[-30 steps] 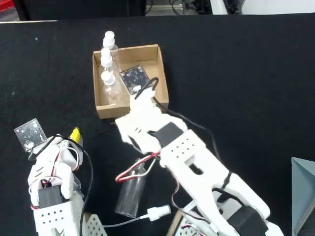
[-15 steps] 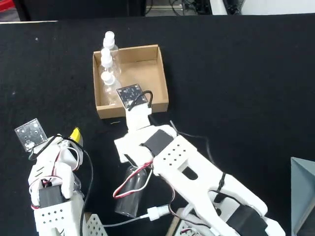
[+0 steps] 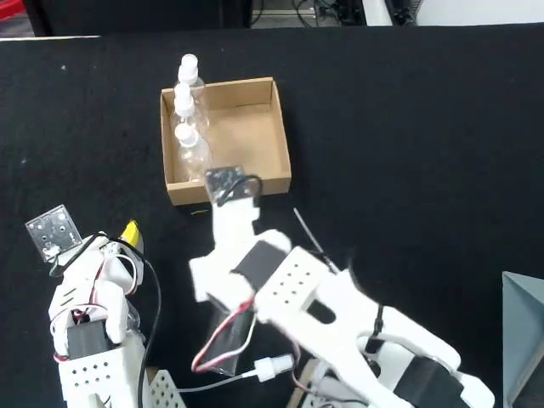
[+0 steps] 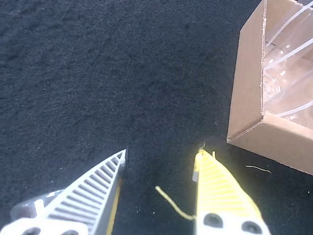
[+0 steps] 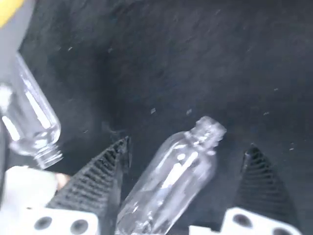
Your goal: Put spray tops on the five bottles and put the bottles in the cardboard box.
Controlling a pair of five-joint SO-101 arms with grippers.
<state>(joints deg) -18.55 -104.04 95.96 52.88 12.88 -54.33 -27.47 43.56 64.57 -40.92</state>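
1. The left hand (image 4: 159, 157) hovers low over the black counter (image 4: 73, 58), near a corner of the cardboard box (image 4: 247, 83). Its fingers are spread apart and grip nothing.
2. The cardboard box sits toward the counter's far side. Three clear bottles (image 3: 194, 155) with white spray tops stand in a row along its left wall, and the farthest top pokes over the rim.
3. The right hand (image 5: 188, 146) hangs just in front of the box. Its fingers are wide apart on either side of an uncapped bottle (image 5: 168, 183) lying on the counter, not clamped on it. A second uncapped bottle (image 5: 32, 117) is nearby.
4. A loose spray top (image 3: 274, 368) with its tube lies just beside the straddled bottle.
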